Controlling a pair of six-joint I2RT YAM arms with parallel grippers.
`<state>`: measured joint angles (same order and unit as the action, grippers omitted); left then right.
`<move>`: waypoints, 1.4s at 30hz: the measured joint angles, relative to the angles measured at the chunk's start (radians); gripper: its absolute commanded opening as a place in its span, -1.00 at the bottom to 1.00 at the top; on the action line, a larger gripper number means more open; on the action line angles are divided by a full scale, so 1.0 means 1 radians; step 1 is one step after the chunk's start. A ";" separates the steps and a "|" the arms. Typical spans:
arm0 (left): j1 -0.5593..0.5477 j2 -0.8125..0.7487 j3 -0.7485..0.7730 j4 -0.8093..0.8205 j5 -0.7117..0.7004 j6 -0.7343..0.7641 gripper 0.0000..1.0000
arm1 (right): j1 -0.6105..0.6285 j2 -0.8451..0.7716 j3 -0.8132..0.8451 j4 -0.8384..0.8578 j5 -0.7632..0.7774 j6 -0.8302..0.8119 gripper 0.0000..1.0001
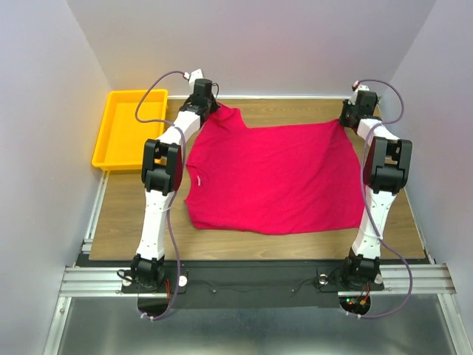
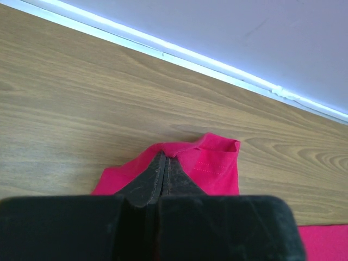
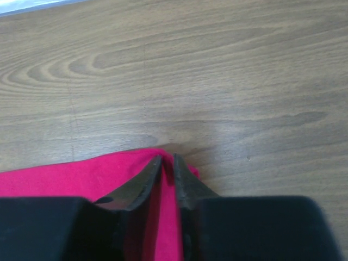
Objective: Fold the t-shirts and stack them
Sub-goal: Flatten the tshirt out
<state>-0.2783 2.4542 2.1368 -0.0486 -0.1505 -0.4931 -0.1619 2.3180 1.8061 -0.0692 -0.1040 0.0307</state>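
White walls close round a wooden table (image 1: 118, 214) with a yellow tray (image 1: 126, 137) at its far left corner. Just right of the tray, the red t-shirt (image 1: 273, 177) lies spread flat and unfolded, its white neck label (image 1: 198, 180) on the edge facing the tray.

The left gripper (image 2: 164, 157) is clamped tight on the sleeve corner nearest the tray, with cloth bunched round its tips. The right gripper (image 3: 167, 160) sits at the back corner farthest from the tray. Its jaws stand a narrow slit apart with red cloth between them, holding the corner.

The shirt looks thin, light and limp. It will likely sag, drag and wrinkle rather than keep shape. Hems and corners seem the best holds, pinched firmly and taken two at a time so the fold lands square.
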 measured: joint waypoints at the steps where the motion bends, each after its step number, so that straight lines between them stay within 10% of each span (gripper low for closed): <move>1: 0.003 0.000 0.001 -0.002 0.009 -0.004 -0.59 | 0.000 0.002 0.002 -0.002 0.000 0.000 -0.38; 3: 0.010 0.000 0.007 -0.003 0.026 -0.012 -0.15 | 0.000 0.007 0.012 -0.001 0.000 -0.001 -0.27; 8: 0.032 -0.001 0.026 0.010 0.083 -0.020 0.20 | 0.000 0.008 0.034 0.004 0.000 -0.008 0.12; 21: 0.083 -0.171 -0.181 0.033 0.274 0.055 0.26 | 0.000 -0.027 -0.004 -0.036 -0.160 -0.134 0.51; 35: 0.068 -1.212 -1.150 -0.097 0.320 0.063 0.26 | -0.120 -0.785 -0.732 -0.320 -0.260 -0.398 0.49; 42: 0.070 -1.459 -1.522 -0.223 0.328 -0.085 0.29 | -0.275 -0.980 -0.956 -0.418 -0.165 -0.435 0.47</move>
<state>-0.2081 0.9955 0.6144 -0.2718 0.1772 -0.5785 -0.4370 1.3376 0.8505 -0.4877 -0.2691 -0.4038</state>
